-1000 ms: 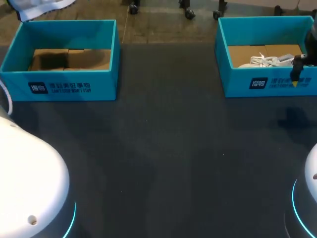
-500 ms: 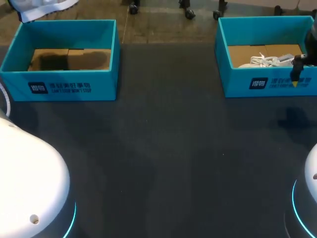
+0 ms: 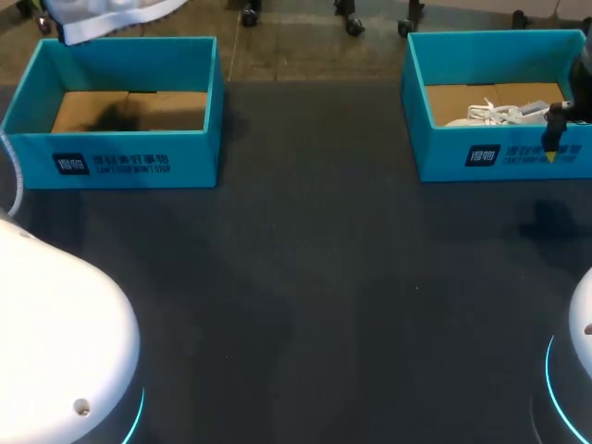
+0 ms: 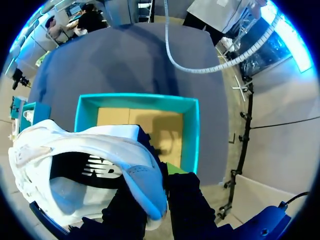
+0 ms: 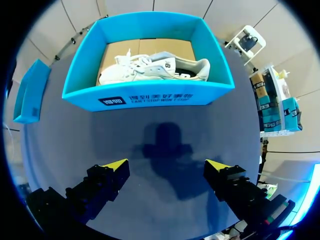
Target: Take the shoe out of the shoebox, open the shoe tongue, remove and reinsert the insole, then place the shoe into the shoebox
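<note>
My left tool (image 4: 157, 199) is clenching the white sneaker (image 3: 111, 13), carrying it rightward along the frame's upper left, above the empty left shoebox (image 3: 139, 159); removal is looking done. My right tool (image 5: 165, 170) is hanging released.

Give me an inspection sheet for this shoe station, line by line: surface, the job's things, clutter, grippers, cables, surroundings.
Surface: a dark mat covers the table.
Job's things: the left shoebox holds no shoe and shows only its cardboard floor. The lifted shoe is white and hangs above that box. The second shoe, also white, lies inside the right shoebox.
Clutter: nothing seen.
Grippers: the left gripper has its jaws shut on the lifted shoe's rim. The right gripper hovers over the mat in front of the right shoebox, jaws open with nothing between them.
Cables: a pale cable arcs above the table past the left shoebox.
Surroundings: chair wheels, shelves, walls and people around the table.
</note>
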### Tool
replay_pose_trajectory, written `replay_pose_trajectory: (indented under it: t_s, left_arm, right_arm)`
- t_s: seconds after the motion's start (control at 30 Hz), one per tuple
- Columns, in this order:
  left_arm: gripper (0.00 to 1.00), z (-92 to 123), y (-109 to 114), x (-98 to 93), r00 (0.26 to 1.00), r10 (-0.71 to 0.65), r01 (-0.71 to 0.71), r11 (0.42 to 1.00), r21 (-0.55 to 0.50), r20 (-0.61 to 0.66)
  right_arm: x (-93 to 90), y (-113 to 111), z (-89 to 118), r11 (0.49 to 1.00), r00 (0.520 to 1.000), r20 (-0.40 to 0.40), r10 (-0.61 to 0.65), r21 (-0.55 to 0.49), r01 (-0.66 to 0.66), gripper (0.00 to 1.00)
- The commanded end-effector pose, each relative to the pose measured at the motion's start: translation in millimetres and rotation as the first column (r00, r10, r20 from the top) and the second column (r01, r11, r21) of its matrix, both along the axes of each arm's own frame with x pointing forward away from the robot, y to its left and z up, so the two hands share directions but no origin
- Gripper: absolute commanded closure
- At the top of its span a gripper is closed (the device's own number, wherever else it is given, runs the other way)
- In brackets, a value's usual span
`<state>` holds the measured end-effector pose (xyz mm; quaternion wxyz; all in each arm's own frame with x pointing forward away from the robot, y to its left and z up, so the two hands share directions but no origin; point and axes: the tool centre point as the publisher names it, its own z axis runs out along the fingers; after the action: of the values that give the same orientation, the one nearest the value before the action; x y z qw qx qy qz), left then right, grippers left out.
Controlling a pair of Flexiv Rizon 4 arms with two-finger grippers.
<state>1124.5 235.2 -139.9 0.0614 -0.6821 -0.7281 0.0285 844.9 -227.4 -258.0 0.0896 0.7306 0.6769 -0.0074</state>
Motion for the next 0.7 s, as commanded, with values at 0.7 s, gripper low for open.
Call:
replay_pose_trajectory:
  t_s: [0.7]
  left_arm:
    - [1.00, 18, -105, -157.9, 0.953, -0.063, 0.040, 0.996, 0.085, 0.296]
  right_arm:
    - [-0.3, -1, 0, 1.000, 1.000, 0.001, 0.001, 0.001, -0.001, 0.00]
